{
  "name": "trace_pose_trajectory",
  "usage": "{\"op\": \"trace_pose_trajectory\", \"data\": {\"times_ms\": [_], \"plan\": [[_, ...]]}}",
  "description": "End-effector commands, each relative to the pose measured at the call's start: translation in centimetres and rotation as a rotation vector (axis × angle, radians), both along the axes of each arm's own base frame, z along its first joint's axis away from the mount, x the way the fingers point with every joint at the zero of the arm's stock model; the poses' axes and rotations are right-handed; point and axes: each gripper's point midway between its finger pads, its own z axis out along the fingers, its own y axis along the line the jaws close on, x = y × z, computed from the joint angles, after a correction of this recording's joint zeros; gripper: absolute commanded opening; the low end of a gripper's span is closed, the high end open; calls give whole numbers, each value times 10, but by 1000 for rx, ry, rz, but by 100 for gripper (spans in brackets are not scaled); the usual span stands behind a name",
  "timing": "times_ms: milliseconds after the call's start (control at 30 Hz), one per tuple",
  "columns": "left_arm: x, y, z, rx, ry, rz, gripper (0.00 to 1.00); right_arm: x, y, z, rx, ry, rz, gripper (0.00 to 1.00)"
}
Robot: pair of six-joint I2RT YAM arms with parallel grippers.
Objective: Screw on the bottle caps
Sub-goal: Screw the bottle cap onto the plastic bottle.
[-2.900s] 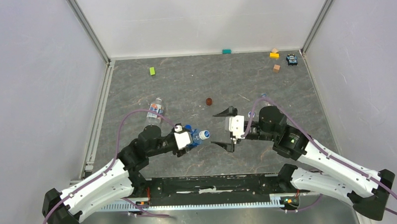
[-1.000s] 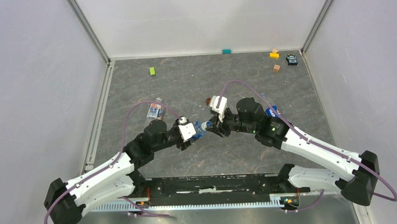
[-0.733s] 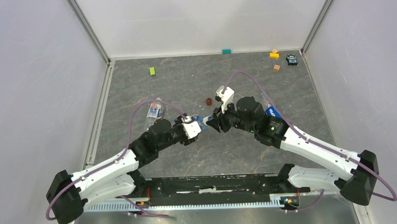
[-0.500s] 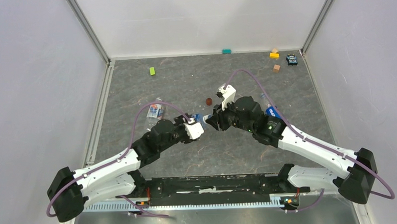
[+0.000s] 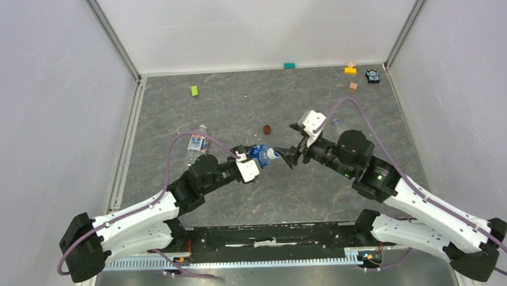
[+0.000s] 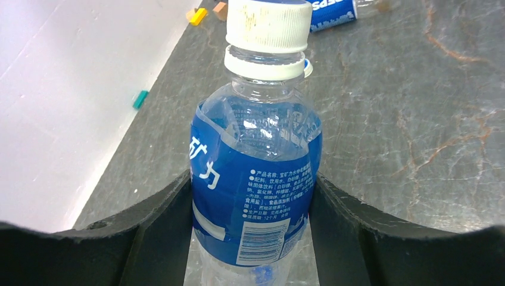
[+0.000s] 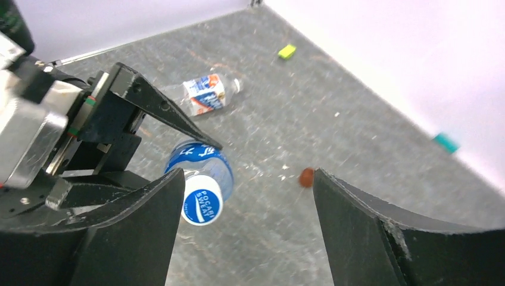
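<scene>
Left wrist shows left gripper (image 6: pixel 252 176) clamped on the capped bottle (image 6: pixel 255 140); right gripper (image 7: pixel 247 176) stands wide apart, empty.

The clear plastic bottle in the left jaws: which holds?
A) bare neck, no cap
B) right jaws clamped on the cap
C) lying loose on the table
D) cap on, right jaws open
D: a whitish plastic screw cap sits on the clear blue-labelled plastic bottle that the left gripper holds in its jaws, and the right gripper has its jaws open, off the cap.
</scene>
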Motion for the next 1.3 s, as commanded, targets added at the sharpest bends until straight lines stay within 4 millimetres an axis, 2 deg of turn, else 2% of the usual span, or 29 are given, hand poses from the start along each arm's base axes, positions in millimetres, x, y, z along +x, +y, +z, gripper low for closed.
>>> {"op": "trace_pose_trajectory", "data": {"times_ms": [0, 67, 200, 300, 667, 1267], "plan": [[-15, -14, 27, -110, 31, -86, 2, -14, -12, 33, -65, -262, 90, 84], [-22, -18, 26, -108, 63, -122, 2, -26, -12, 35, -104, -316, 167, 84], [-31, -25, 24, -98, 113, -179, 2, -55, -2, 22, -223, -367, 388, 81], [-37, -29, 23, -95, 144, -212, 2, -64, -1, 11, -302, -366, 478, 78], [-42, -32, 19, -78, 177, -241, 2, -69, 5, -2, -379, -343, 568, 63], [-40, -32, 16, -72, 179, -235, 2, -66, 1, -17, -426, -319, 561, 50]]}}
